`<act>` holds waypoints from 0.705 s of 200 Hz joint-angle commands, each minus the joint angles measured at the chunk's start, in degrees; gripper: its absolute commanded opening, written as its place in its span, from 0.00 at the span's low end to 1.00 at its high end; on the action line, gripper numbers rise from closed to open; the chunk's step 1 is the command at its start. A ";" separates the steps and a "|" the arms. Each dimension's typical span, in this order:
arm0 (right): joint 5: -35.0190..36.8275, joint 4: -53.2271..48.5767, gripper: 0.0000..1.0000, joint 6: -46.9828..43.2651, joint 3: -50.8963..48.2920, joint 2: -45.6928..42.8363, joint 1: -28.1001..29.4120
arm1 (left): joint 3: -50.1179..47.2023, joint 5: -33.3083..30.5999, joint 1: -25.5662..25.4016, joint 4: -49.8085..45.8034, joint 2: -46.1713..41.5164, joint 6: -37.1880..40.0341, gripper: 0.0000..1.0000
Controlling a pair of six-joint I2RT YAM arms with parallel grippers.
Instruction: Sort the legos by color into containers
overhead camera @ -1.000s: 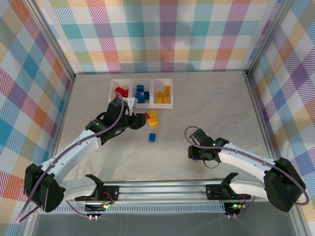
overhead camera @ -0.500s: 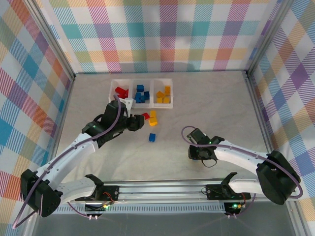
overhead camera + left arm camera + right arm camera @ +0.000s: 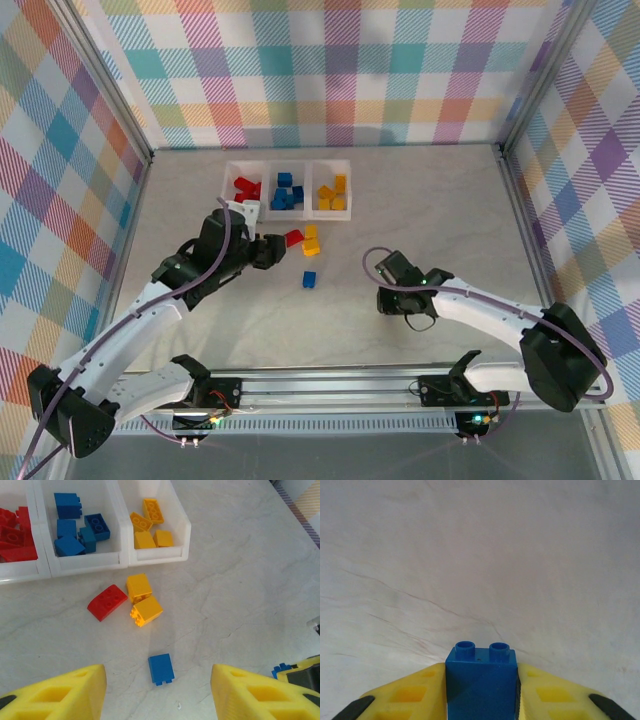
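The whitish three-compartment tray (image 3: 287, 213) (image 3: 85, 565) holds red legos on the left, blue in the middle and yellow on the right. In front of it lie a loose red brick (image 3: 293, 237) (image 3: 107, 602), two yellow bricks (image 3: 311, 240) (image 3: 146, 611) and a blue brick (image 3: 309, 279) (image 3: 161, 668). My left gripper (image 3: 268, 250) (image 3: 157, 676) hangs open over the table, the blue brick lying between its fingertips in the wrist view. My right gripper (image 3: 384, 303) (image 3: 481, 690) is shut on another blue brick (image 3: 481, 677), studs pointing forward, low over bare table.
Plaid walls with metal posts close the table at the back and sides. The right gripper with its blue brick (image 3: 281, 670) shows at the lower right corner of the left wrist view. Bare marbled tabletop (image 3: 440, 220) stretches right of the tray.
The left gripper has drawn back to the left, away from the red brick, which now lies fully uncovered. The right gripper has shifted slightly up and left with its blue brick.
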 commanded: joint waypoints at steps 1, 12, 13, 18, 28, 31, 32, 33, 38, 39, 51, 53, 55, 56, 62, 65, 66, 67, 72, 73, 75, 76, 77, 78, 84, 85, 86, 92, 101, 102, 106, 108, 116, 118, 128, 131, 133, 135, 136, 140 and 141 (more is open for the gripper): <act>-0.34 0.96 0.34 -4.91 6.87 1.94 0.23 | -1.79 -1.29 -0.45 0.16 -1.27 -0.65 0.57; -0.92 1.89 0.34 -6.60 9.92 3.61 0.21 | -2.12 -1.26 -0.49 0.24 -1.13 -0.94 0.57; -0.94 2.03 0.34 -6.77 10.22 3.80 0.23 | -2.14 -1.28 -0.51 0.24 -1.13 -0.94 0.57; -1.35 2.61 0.34 -7.41 11.68 4.69 0.17 | -2.31 -1.54 -0.62 0.40 -1.13 -1.02 0.57; -2.56 4.18 0.34 -9.02 14.72 6.67 0.16 | -2.84 -2.31 -0.68 0.75 -1.35 -1.12 0.56; -3.00 4.62 0.34 -9.52 15.71 7.29 0.16 | -3.01 -2.51 -0.71 0.89 -1.46 -1.12 0.56; -3.12 4.80 0.34 -9.73 16.06 7.49 0.17 | -3.07 -2.52 -0.71 0.92 -1.47 -1.12 0.56; -3.23 4.98 0.34 -9.83 16.41 7.72 0.17 | -3.10 -2.56 -0.67 0.94 -1.52 -1.12 0.56; -3.84 5.63 0.34 -10.51 18.33 8.88 0.15 | -3.28 -2.74 -0.71 1.13 -1.64 -1.12 0.56; -3.94 5.74 0.34 -10.70 18.73 9.12 0.16 | -3.34 -2.76 -0.71 1.17 -1.65 -1.12 0.56; -5.36 7.16 0.34 -12.69 23.58 12.12 0.17 | -3.51 -3.14 -0.68 1.39 -1.89 -1.20 0.56; -5.58 7.46 0.34 -12.93 24.31 12.75 0.17 | -3.49 -3.23 -0.70 1.39 -1.92 -1.20 0.56; -5.78 7.73 0.34 -13.30 25.20 13.37 0.10 | -3.49 -3.32 -0.71 1.39 -1.90 -1.20 0.56; -5.83 7.85 0.34 -13.46 25.64 13.61 0.09 | -3.44 -3.32 -0.71 1.39 -1.96 -1.20 0.56; -6.96 8.40 0.34 -14.31 28.28 15.37 -0.06 | -3.33 -3.49 -0.77 1.39 -2.08 -1.20 0.56; -7.60 8.63 0.34 -14.67 29.67 16.33 -0.16 | -3.25 -3.61 -0.73 1.29 -2.05 -1.20 0.56; -7.80 8.74 0.34 -14.80 30.16 16.62 -0.22 | -3.28 -3.64 -0.77 1.25 -2.12 -1.20 0.56; -8.07 8.79 0.34 -14.92 30.67 16.95 -0.25 | -3.25 -3.74 -0.78 1.24 -2.15 -1.16 0.56; -9.26 9.00 0.34 -15.45 33.07 18.43 -0.39 | -3.09 -3.91 -0.80 1.10 -2.26 -1.12 0.56; -9.37 9.10 0.34 -15.55 33.53 18.82 -0.42 | -3.11 -3.96 -0.80 1.07 -2.27 -1.12 0.56; -9.81 9.21 0.34 -15.78 34.49 19.48 -0.44 | -3.06 -4.11 -0.80 0.96 -2.25 -1.07 0.56; -10.00 9.25 0.34 -15.89 34.98 19.78 -0.45 | -3.01 -4.15 -0.76 0.87 -2.31 -1.05 0.56; -10.18 9.27 0.34 -16.03 35.45 19.93 -0.49 | -2.98 -4.22 -0.78 0.82 -2.34 -1.04 0.56; -10.36 9.32 0.34 -16.10 35.95 20.31 -0.51 | -2.97 -4.25 -0.79 0.76 -2.39 -1.03 0.56; -11.18 9.37 0.34 -16.74 38.87 22.31 -0.58 | -2.87 -4.59 -0.80 0.48 -2.52 -0.95 0.56; -11.26 9.42 0.34 -16.85 39.11 22.65 -0.56 | -2.87 -4.61 -0.80 0.41 -2.53 -0.99 0.56; -11.34 9.44 0.34 -17.00 39.76 22.95 -0.55 | -2.83 -4.62 -0.80 0.37 -2.58 -1.05 0.56; -11.78 9.49 0.34 -17.65 42.75 24.79 -0.59 | -2.79 -4.85 -0.80 0.05 -2.86 -0.94 0.56; -12.32 9.09 0.34 -18.55 47.04 27.76 -0.71 | -2.78 -5.06 -0.80 -0.25 -3.14 -1.02 0.56; -12.35 9.06 0.34 -18.64 47.59 28.14 -0.71 | -2.82 -5.07 -0.80 -0.31 -3.24 -1.02 0.56; -12.50 8.87 0.34 -19.05 49.53 29.36 -0.80 | -2.86 -5.07 -0.79 -0.48 -3.42 -1.03 0.56; -12.55 8.74 0.34 -19.24 50.53 30.13 -0.85 | -2.89 -5.14 -0.80 -0.53 -3.53 -1.03 0.56; -12.84 8.34 0.34 -19.92 54.06 32.70 -1.00 | -2.87 -5.25 -0.80 -0.78 -3.78 -1.12 0.56; -12.94 8.32 0.34 -20.12 54.80 33.28 -0.98 | -2.87 -5.27 -0.80 -0.87 -3.88 -1.16 0.56; -13.27 8.20 0.34 -20.90 58.60 36.32 -1.16 | -2.80 -5.52 -0.80 -1.31 -4.18 -1.28 0.56; -13.15 8.24 0.34 -21.06 59.49 37.17 -1.23 | -2.78 -5.57 -0.80 -1.40 -4.25 -1.29 0.56; -13.10 8.23 0.34 -21.15 60.31 37.67 -1.33 | -2.80 -5.66 -0.80 -1.48 -4.35 -1.36 0.56; -13.16 8.25 0.34 -21.24 61.05 38.26 -1.37 | -2.79 -5.75 -0.82 -1.57 -4.33 -1.35 0.56; -13.17 8.28 0.34 -21.30 61.40 38.57 -1.44 | -2.78 -5.72 -0.86 -1.63 -4.36 -1.37 0.56; -13.22 8.12 0.34 -21.36 62.73 39.72 -1.66 | -2.78 -5.75 -0.81 -1.76 -4.47 -1.46 0.56; -13.29 8.09 0.34 -21.36 63.17 40.01 -1.72 | -2.74 -5.80 -0.80 -1.81 -4.47 -1.46 0.56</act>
